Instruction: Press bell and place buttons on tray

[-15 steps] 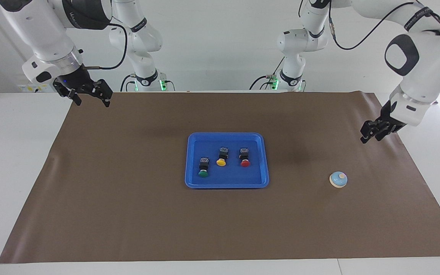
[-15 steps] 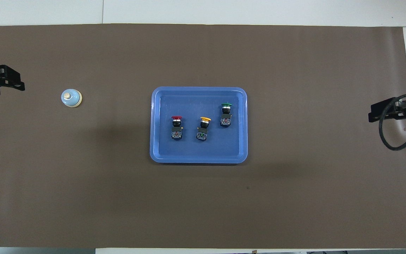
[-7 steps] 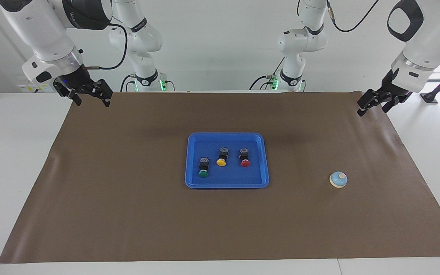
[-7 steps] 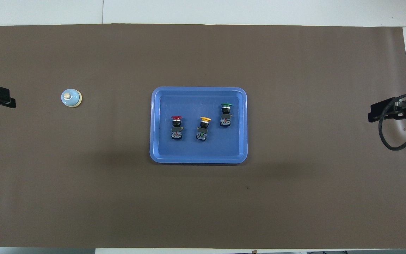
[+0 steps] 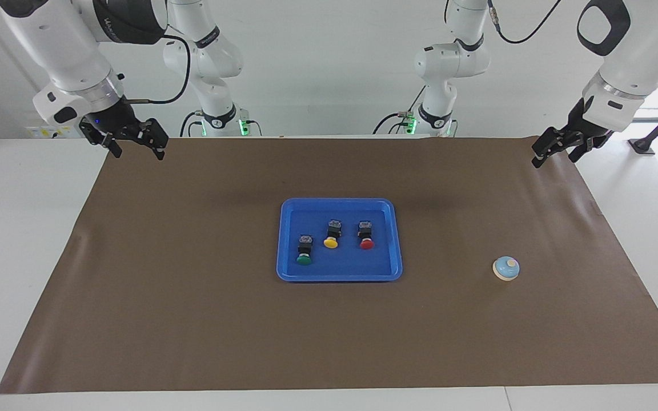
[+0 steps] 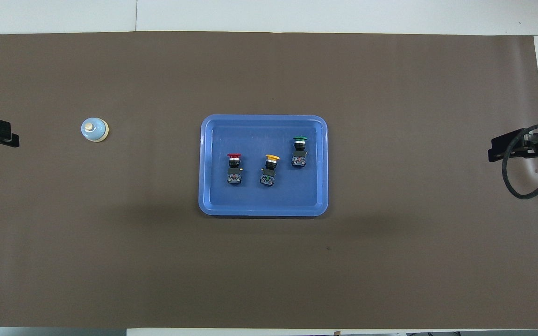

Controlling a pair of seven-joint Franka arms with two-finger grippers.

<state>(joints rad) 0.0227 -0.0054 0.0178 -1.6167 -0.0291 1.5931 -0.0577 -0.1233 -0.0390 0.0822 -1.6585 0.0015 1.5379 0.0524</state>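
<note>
Facing and overhead views of the bench [image 5: 32, 240], which is covered by a brown mat [image 5: 192, 319]. The blue tray [image 5: 397, 251] lies at the centre of both frames. Three buttons rest on their sides inside it, in a loose row, apart from one another and from the rim: the green button [image 5: 304, 250] at the left of the row in the facing view and slightly lower in frame than the others, the yellow button [image 5: 332, 234] in the middle, and the red button [image 5: 365, 236] at the right. In the overhead view the order is mirrored, with the red button [image 6: 234, 168] at the left, the yellow button [image 6: 269, 170] in the middle and the green button [image 6: 299, 151] at the right and slightly higher. The bell [image 5: 506, 268] stands upright on the mat, well apart from the tray, at the right of the facing frame and at the left of the overhead frame [image 6: 95, 129]. The left gripper [image 5: 554, 153] hangs over the mat's corner at the upper right of the facing frame, fingers apart and empty. The right gripper [image 5: 137, 148] hangs over the mat's corner at the upper left of the same frame, fingers likewise apart and holding nothing
</note>
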